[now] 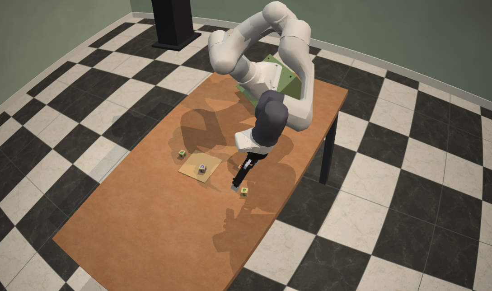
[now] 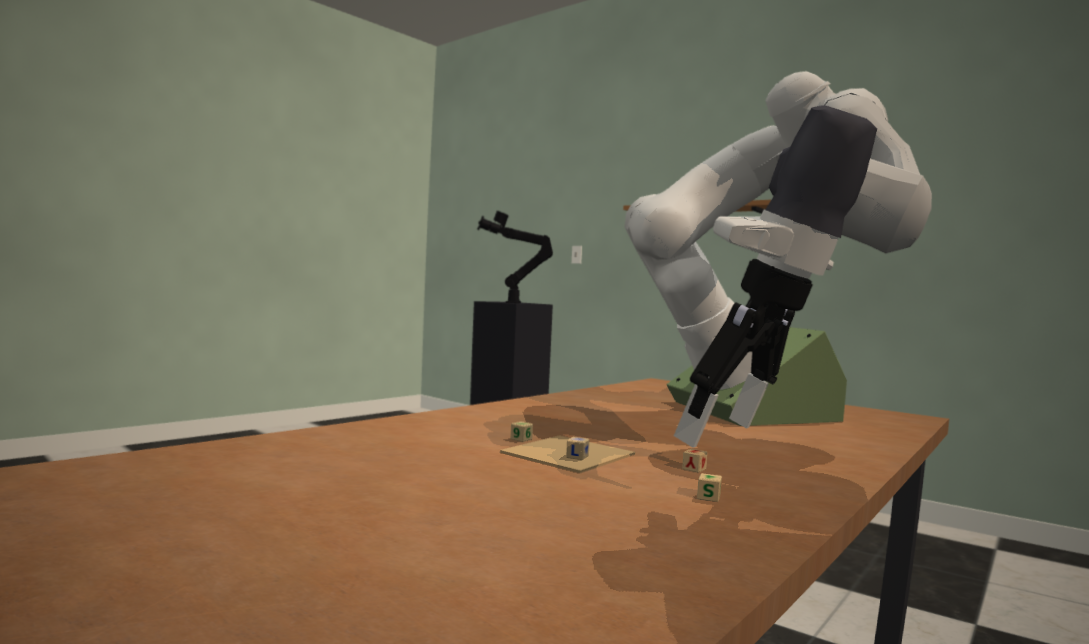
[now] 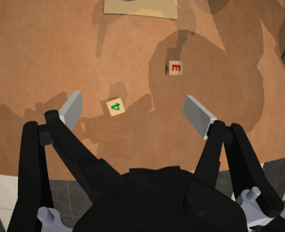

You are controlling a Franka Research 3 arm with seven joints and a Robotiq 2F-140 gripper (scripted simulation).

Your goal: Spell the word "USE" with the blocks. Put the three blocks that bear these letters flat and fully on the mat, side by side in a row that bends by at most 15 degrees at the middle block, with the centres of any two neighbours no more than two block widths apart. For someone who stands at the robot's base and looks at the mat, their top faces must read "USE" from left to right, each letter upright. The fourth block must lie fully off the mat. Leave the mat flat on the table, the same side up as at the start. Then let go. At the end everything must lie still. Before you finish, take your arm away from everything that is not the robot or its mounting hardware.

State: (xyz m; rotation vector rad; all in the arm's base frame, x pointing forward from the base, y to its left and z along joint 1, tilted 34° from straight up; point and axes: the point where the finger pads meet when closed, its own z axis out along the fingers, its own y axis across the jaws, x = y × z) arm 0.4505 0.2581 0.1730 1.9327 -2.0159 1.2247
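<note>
The tan mat [image 1: 194, 163] [image 2: 532, 452] lies flat on the table. A block with a blue U [image 1: 202, 168] [image 2: 578, 448] on top sits on the mat. A block with a red E [image 3: 175, 67] [image 2: 694, 460] on top lies off the mat, mostly hidden by my gripper in the top view. A block with a green 4 on top and an S on its side [image 1: 244, 191] [image 2: 709, 487] [image 3: 115, 106] lies nearest the table edge. A fourth, green-lettered block [image 1: 182, 153] [image 2: 521, 432] lies off the mat's far side. My gripper [image 1: 241, 176] [image 2: 714, 422] [image 3: 135, 101] is open and empty, tilted, above the 4/S block.
The robot's green base [image 2: 804, 384] stands at the table's far end. The table's long edge [image 1: 269, 220] runs close beside the 4/S block. A black pedestal with a small arm [image 2: 512, 352] stands on the floor beyond the table.
</note>
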